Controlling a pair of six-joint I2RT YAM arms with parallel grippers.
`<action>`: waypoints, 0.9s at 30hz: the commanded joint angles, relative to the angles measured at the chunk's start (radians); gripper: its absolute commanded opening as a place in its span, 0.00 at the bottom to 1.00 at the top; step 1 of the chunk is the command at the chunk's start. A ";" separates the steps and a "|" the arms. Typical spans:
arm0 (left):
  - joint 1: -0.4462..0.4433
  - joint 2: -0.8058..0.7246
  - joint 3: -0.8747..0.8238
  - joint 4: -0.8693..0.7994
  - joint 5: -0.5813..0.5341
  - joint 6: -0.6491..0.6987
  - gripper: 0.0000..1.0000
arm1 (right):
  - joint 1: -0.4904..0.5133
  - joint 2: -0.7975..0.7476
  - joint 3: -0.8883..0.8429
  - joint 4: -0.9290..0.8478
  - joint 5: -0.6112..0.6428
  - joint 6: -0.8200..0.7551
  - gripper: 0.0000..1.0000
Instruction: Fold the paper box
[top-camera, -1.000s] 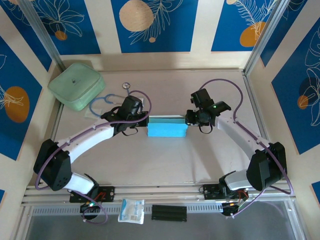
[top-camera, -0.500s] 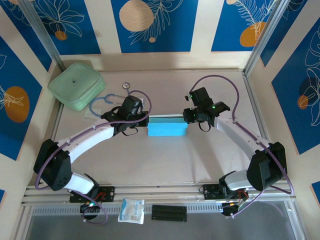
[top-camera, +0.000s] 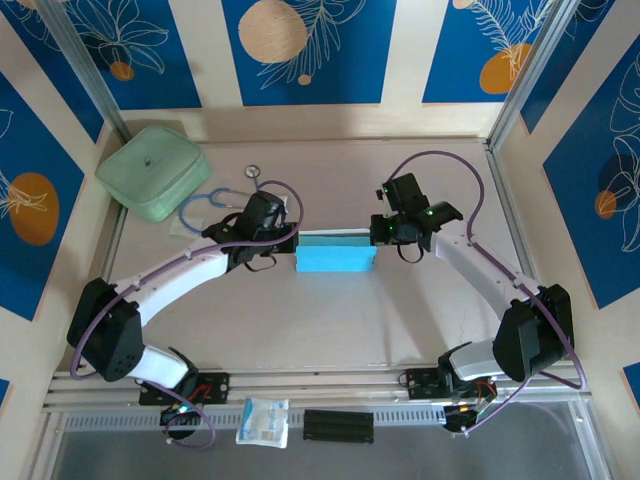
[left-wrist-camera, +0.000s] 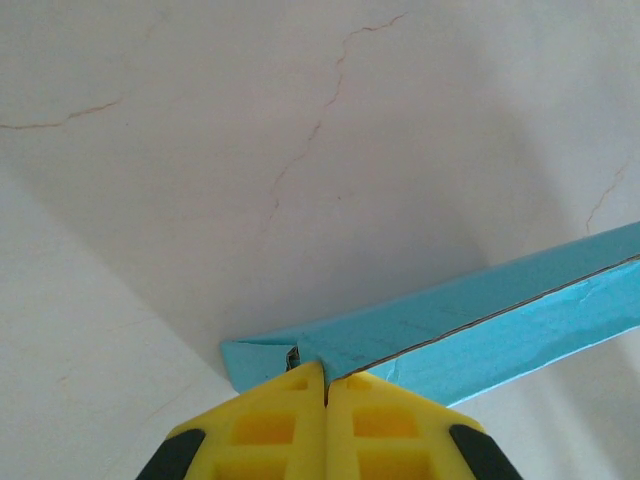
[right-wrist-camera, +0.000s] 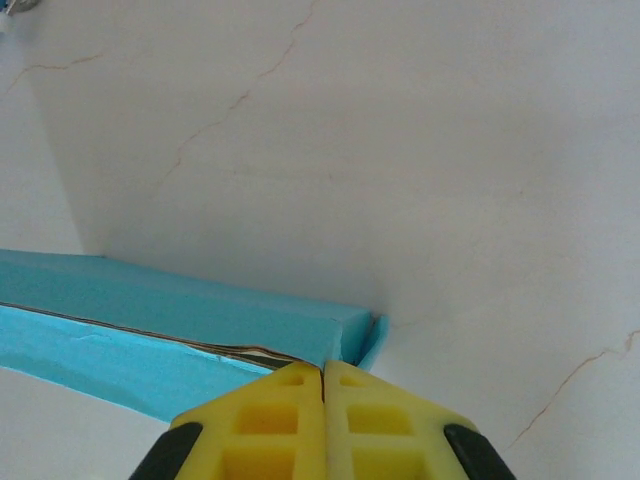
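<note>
Left claw: yellow fingers pressed flat together with no gap, tips against the left end of the box at its top seam. Whether a sliver of card is nipped between them cannot be told.

Right claw: fingers also closed tight on each other, tips touching the box's right end at the seam. A thin card edge shows there, and a small flap stands out at the corner.

Box: sky-blue, folded, rectangular, up in the air above the bench between the two claws, long side running left to right.

Surroundings: green case at the far left corner, stethoscope just beside it near the left arm. Small packet at the near edge, between the arm bases
</note>
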 joint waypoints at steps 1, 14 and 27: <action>-0.004 0.011 0.024 0.001 -0.007 -0.011 0.02 | -0.012 -0.003 0.046 -0.114 -0.002 0.154 0.03; -0.011 0.034 0.033 0.003 -0.002 -0.015 0.02 | 0.040 -0.049 -0.064 -0.159 0.047 0.250 0.02; -0.016 0.034 0.035 0.005 -0.004 -0.019 0.02 | 0.088 -0.030 -0.120 -0.213 0.101 0.355 0.02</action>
